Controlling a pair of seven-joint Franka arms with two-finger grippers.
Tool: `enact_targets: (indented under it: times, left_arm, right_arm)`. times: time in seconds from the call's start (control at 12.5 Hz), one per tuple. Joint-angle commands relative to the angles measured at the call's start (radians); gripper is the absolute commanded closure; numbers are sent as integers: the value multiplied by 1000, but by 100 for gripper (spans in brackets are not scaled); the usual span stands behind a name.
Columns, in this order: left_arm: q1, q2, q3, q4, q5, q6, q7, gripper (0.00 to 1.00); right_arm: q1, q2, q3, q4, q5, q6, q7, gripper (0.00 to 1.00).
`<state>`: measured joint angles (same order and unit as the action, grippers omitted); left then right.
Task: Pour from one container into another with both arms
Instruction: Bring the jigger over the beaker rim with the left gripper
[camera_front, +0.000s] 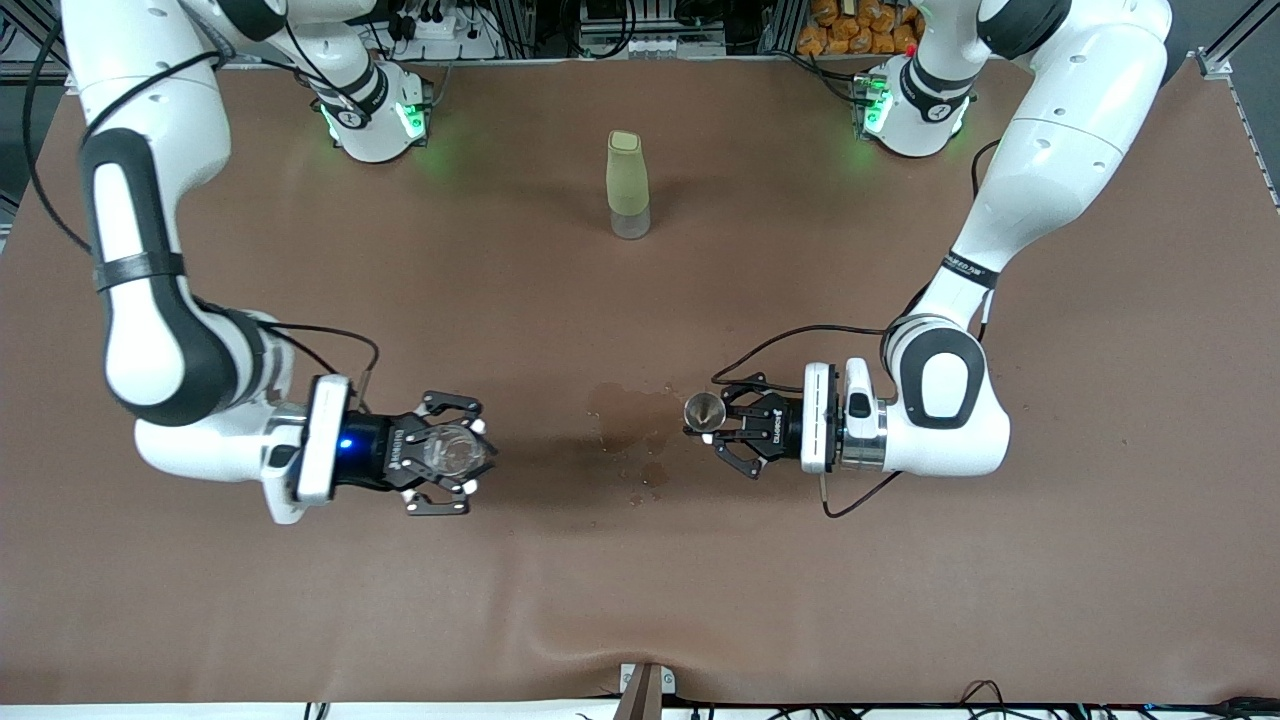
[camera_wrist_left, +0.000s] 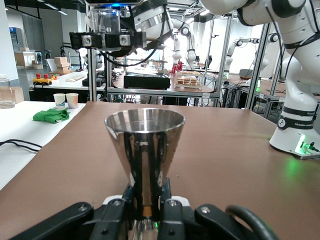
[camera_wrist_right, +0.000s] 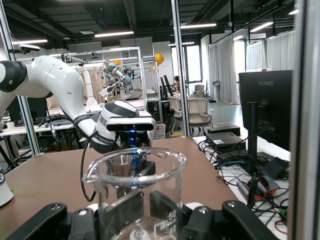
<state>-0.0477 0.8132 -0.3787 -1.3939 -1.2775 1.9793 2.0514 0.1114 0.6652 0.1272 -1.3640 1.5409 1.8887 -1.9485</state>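
Note:
My right gripper (camera_front: 455, 453) is shut on the small clear cup (camera_front: 450, 452), held upright in the air over the table toward the right arm's end. In the right wrist view the cup (camera_wrist_right: 135, 185) stands between the dark pads (camera_wrist_right: 117, 212), its rim and printed scale showing. My left gripper (camera_front: 706, 412) is shut on the shiny metal jigger (camera_front: 702, 409), upright over the table beside a wet patch. The jigger (camera_wrist_left: 145, 142) is clamped at its narrow waist by the fingers (camera_wrist_left: 131, 200). The two grippers face each other, well apart.
A tall pale-green bottle (camera_front: 628, 185) with a clear base stands between the two arm bases. A damp stain (camera_front: 625, 425) marks the brown table cover (camera_front: 640, 590) between the grippers. The right gripper with the cup (camera_wrist_left: 107, 22) shows high in the left wrist view.

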Motion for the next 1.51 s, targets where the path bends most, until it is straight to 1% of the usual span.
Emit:
enact_targets:
  times: [0.0, 0.16, 0.24, 0.4, 0.48, 0.72, 0.88, 1.12, 1.28, 1.43]
  left_arm:
    - [-1, 4, 0, 0, -31, 12, 35, 100]
    - [-3, 6, 0, -2, -33, 13, 36, 100]
    - [-11, 20, 0, 0, -34, 21, 41, 100]
    - [-36, 46, 1, 4, -81, 53, 71, 100]
    - [-52, 50, 10, 9, -103, 78, 72, 100]
    - [-89, 67, 12, 22, -117, 215, 69, 100]
    - [-107, 90, 12, 24, -155, 248, 75, 100]
    - [-124, 110, 12, 38, -160, 326, 82, 100]
    - [-138, 138, 12, 68, -171, 343, 84, 100]
    - [-149, 147, 12, 76, -178, 369, 82, 100]
  right_arm:
    - [54, -35, -14, -13, 30, 38, 46, 100]
    - [97, -38, -15, -13, 89, 41, 48, 100]
    - [109, -38, -15, -13, 99, 56, 48, 100]
    - [123, -53, -14, -13, 99, 119, 52, 100]
    - [131, -55, -17, -17, 99, 127, 65, 100]
    - [110, -49, -23, -59, 91, 118, 74, 100]
    - [100, -44, -24, -72, 84, 116, 68, 100]
    - [99, -48, -23, -70, 84, 110, 59, 100]
    - [90, -50, -23, -70, 84, 89, 57, 100]
    - [90, -50, -23, -69, 84, 79, 60, 100]
